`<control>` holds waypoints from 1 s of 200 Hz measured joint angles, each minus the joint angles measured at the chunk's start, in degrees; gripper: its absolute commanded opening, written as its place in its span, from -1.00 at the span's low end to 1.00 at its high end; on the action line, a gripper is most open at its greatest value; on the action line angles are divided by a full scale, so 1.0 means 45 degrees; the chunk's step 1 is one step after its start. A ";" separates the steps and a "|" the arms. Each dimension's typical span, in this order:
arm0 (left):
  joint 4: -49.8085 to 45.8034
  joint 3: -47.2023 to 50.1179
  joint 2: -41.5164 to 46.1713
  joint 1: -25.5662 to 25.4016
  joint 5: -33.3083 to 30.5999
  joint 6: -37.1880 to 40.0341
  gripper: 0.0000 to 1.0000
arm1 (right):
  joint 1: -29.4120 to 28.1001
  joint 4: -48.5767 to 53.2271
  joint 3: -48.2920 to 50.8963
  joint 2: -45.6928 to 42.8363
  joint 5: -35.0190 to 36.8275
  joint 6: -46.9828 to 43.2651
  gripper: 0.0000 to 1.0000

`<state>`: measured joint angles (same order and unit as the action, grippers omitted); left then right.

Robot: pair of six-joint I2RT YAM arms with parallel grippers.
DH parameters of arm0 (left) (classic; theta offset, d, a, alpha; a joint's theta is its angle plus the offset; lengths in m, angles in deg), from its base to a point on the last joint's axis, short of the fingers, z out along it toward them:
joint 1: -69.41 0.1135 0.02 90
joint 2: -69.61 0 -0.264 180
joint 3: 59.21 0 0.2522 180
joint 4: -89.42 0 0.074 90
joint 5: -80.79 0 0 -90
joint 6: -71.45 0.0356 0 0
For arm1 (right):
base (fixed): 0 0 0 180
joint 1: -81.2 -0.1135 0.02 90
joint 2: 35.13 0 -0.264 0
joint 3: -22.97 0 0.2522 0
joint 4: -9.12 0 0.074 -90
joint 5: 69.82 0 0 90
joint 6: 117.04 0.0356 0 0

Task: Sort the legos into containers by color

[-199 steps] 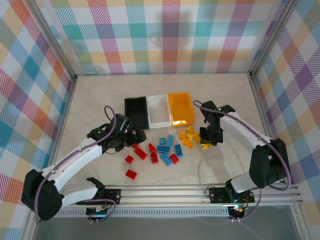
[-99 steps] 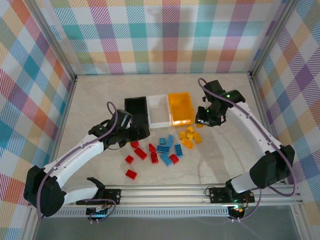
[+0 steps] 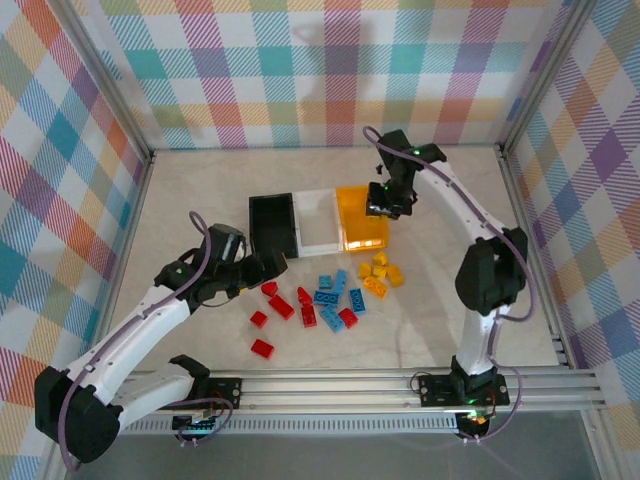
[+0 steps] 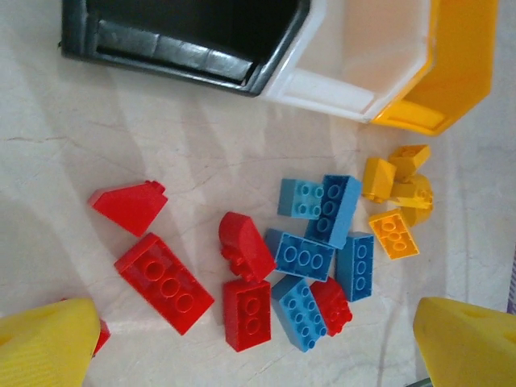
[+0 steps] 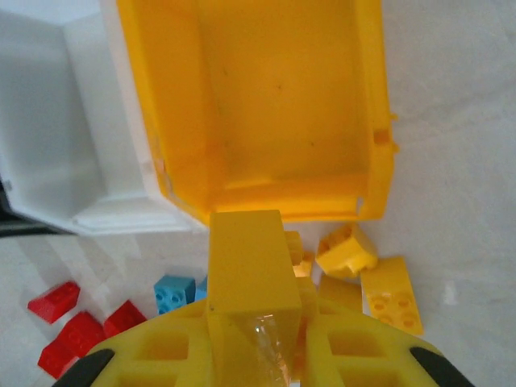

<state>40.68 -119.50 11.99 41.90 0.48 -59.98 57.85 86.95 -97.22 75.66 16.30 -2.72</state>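
Red legos [image 3: 281, 306], blue legos [image 3: 333, 308] and yellow legos [image 3: 383, 272] lie loose in front of three containers: a black bin [image 3: 272, 222], a white bin [image 3: 318, 220] and an orange-yellow bin [image 3: 358, 220]. My right gripper [image 3: 385, 203] hangs over the orange-yellow bin's right side, shut [image 5: 290, 266] on a yellow lego [image 5: 294, 246] that is plainly visible between the fingers. The orange-yellow bin [image 5: 274, 97] looks empty inside. My left gripper [image 3: 268, 268] is open beside the black bin's near corner. From its wrist [image 4: 262, 330] it looks down on red legos [image 4: 165, 282] and blue legos [image 4: 310, 258].
Plaid walls with metal posts enclose the table on three sides. A rail runs along the near edge by the arm bases [image 3: 330, 385]. The right arm's links [image 3: 480, 260] arch over the table's right side. Bare tabletop lies behind the bins and at the far left.
The right gripper has risen from the yellow pile and swung back and left to the orange-yellow bin, still shut. The left gripper has risen slightly and stays open.
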 measured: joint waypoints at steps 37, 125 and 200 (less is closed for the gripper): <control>-0.0262 0.0010 -0.0015 0.0121 0.0131 -0.0189 1.00 | 0.0000 -0.0034 -0.1632 0.1715 -0.0034 -0.0155 -0.57; -0.0743 -0.0204 -0.1001 0.0573 0.0661 -0.0010 1.00 | 0.0000 -0.0233 -0.3041 0.4396 -0.0437 -0.0121 -0.58; -0.0913 -0.0393 -0.1486 0.1098 0.1083 0.0423 1.00 | -0.0078 -0.0364 -0.3784 0.5489 -0.0704 0.0165 -0.58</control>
<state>36.57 -121.27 5.30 46.84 5.35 -58.08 57.50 85.31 -114.25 100.35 13.13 -1.98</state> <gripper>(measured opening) 0.999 0.231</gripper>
